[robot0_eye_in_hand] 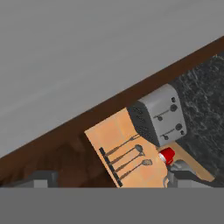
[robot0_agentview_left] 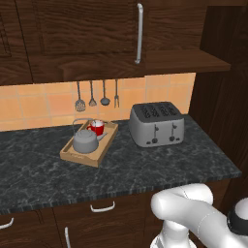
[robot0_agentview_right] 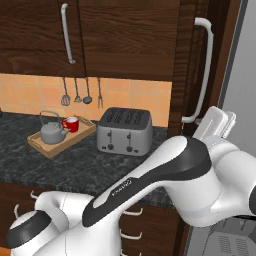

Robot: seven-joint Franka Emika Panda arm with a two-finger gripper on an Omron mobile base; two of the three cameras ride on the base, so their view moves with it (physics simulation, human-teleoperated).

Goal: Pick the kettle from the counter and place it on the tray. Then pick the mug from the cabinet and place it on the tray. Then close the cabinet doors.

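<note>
Now look at the desk (robot0_agentview_left: 145,167): the kettle (robot0_agentview_left: 85,140) and the red mug (robot0_agentview_left: 97,127) both sit in the wooden tray (robot0_agentview_left: 72,156), left of the toaster (robot0_agentview_left: 156,124). From the left you see the left cabinet door (robot0_agentview_left: 82,31) flat and closed, the right one still open. From the right you also see the white arm near a tall door handle (robot0_agentview_right: 202,70). The jaws are spread wide and hold nothing.

Wall: orange-tan tiled backsplash (robot0_agentview_left: 43,104) at 12 o'clock.
Utensils: four utensils (robot0_agentview_left: 97,94) hanging on it.
Toaster: silver four-slot toaster (robot0_agentview_left: 156,123) at 3 o'clock.
Drawers: dark wood drawers (robot0_agentview_left: 97,213), silver handles, at 6 o'clock.
</note>
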